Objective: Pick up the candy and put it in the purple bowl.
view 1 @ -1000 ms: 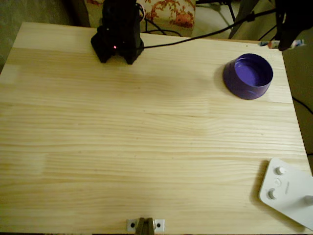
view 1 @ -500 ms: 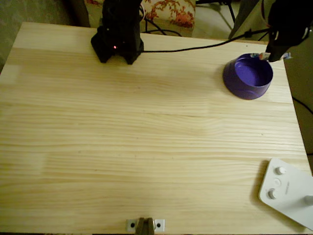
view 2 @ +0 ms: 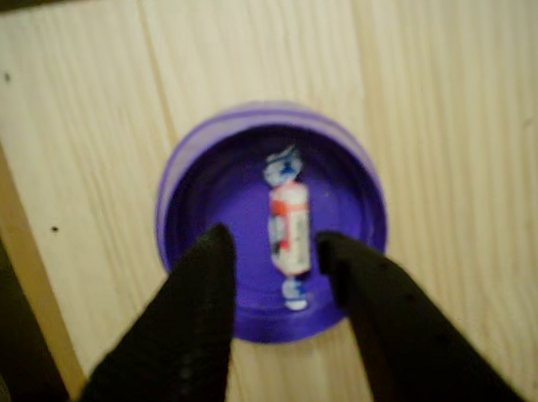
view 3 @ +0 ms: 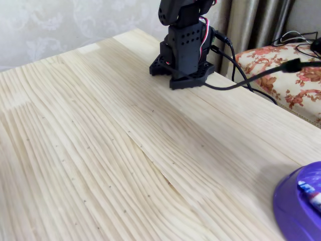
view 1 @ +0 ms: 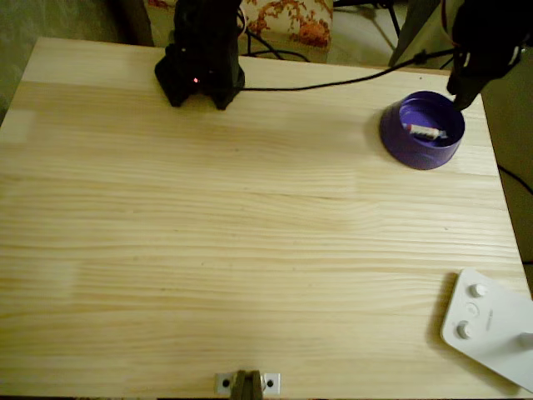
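Fingers [view 2: 202, 299] spread and empty above the purple bowl [view 2: 183, 170], candy [view 2: 290, 227] lying inside; could clip the near rim and tip it if withdrawn low.

I see a pale pine table [view 1: 250, 250] of glued boards with long grain lines. In the fixed view, a wall with light, faintly patterned wallpaper [view 3: 60, 30] stands behind its far edge. Beige curtains [view 3: 256, 25] hang at upper right. Below them sits a cushion with a red floral print [view 3: 286, 75], which the overhead view shows beyond the table's top edge. Lighting is warm and dim. A white device with round knobs [view 1: 487, 325] lies at the table's lower right corner.
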### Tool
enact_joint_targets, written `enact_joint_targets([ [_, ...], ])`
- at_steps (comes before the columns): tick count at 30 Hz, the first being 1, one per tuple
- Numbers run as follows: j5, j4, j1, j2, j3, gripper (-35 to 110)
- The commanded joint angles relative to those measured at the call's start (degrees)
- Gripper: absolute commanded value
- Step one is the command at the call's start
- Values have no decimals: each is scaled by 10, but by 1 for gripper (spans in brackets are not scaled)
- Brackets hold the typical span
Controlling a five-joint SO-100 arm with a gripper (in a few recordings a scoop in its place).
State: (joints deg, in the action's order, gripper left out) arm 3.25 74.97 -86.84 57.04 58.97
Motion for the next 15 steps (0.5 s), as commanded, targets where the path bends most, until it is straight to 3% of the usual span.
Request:
enact_joint_targets([
  [1, 4, -7, -6, 42, -4, 20],
  [15, -10, -9, 59, 161, 34, 0],
])
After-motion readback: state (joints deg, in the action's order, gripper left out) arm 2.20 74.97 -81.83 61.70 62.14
